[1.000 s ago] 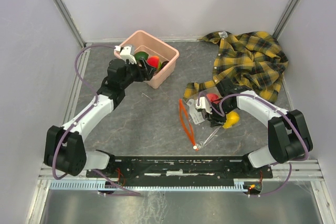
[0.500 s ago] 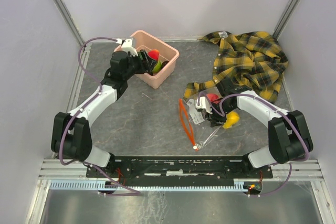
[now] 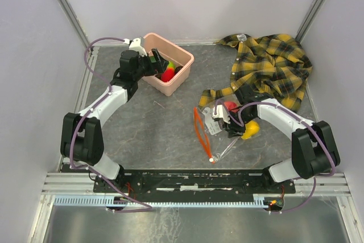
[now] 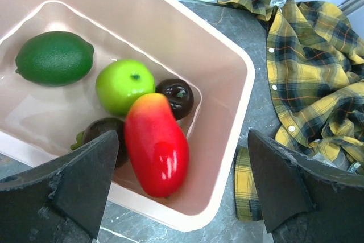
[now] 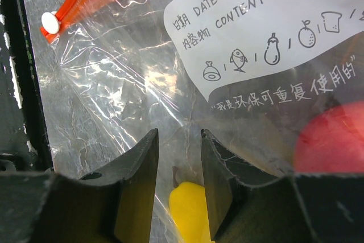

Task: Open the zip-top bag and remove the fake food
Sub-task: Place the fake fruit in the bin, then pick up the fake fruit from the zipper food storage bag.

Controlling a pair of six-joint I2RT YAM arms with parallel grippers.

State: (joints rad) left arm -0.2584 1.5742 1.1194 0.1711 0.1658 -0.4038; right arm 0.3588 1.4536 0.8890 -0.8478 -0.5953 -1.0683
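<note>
Left side first. My left gripper (image 3: pixel 156 62) hangs over the pink tub (image 3: pixel 183 61), which sits by the table's (image 3: pixel 153 135) far edge, left of its middle. Jaws spread wide, nothing between them, nothing held.

Fake food in the tub, from the left wrist view:
- the dark green fruit (image 4: pixel 54 58) lies apart at the left end;
- the light green fruit (image 4: pixel 124 85), two dark brown fruits (image 4: pixel 175 97) and the long red-and-yellow fruit (image 4: pixel 156 146) are bunched together toward the right end.

Right half of the table: the zip-top bag (image 5: pixel 114 72) lies flat, with its orange zip strip (image 3: pixel 200 132) on the left side, toward the table's middle. A red fruit (image 3: pixel 230 106) shows through the film at the bag's far end, a yellow fruit (image 3: pixel 250 130) at its right.

My right gripper (image 5: pixel 179 140) is down on the bag, jaws a narrow gap apart with clear film showing in the gap. I cannot tell whether they actually pinch the plastic.

The plaid shirt (image 3: pixel 273 66) is heaped in the far right corner, one sleeve reaching close to the bag.
</note>
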